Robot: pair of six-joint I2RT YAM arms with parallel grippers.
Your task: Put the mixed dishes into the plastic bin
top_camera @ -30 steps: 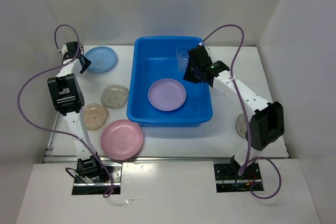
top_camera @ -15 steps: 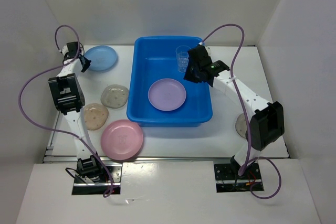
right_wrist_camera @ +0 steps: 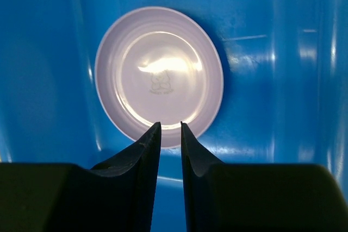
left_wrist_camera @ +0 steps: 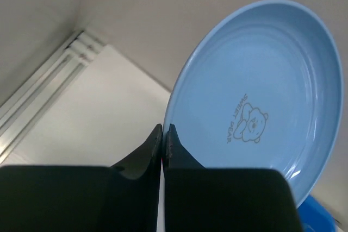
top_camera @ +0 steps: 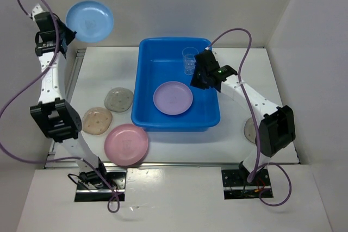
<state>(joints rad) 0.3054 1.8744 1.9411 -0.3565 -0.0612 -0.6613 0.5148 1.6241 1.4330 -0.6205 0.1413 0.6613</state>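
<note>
**Left gripper** [left_wrist_camera: 163, 129]: fingers pressed together on the rim of the light blue plate [top_camera: 89, 21], gripping its lower left edge as the wrist view shows it. The arm is stretched high at the far left.

**Light blue plate:** held clear of the white table [top_camera: 103, 77], up against the back wall and left of the bin. It is tilted moderately, its hollow side facing the wrist camera. A small bear print with lettering sits in its well.

**Blue plastic bin** [top_camera: 157, 71]: large rectangular tub, standing at the middle of the table toward the far side.

**Lavender plate** [top_camera: 173, 98]: lies flat on the bin's floor, toward the near wall, with a faint print at its centre.

**Clear cup** [top_camera: 189, 60]: upright inside the bin, at the far right by the far wall.

**Right gripper** [right_wrist_camera: 169, 129]: over the right side of the bin, just beside the cup on its near side. It points down toward the lavender plate. The fingers stand a narrow gap apart, with nothing between them.

**Grey speckled plate** [top_camera: 118, 100]: flat on the table, just left of the bin.

**Beige speckled plate** [top_camera: 97, 120]: flat, nearer and further left than the grey one.

**Pink plate** [top_camera: 126, 144]: flat near the table's front edge, right beside the beige plate; whether they touch cannot be told.

**Pale plate** [top_camera: 247, 129]: on the table right of the bin, mostly hidden behind the right arm
</note>
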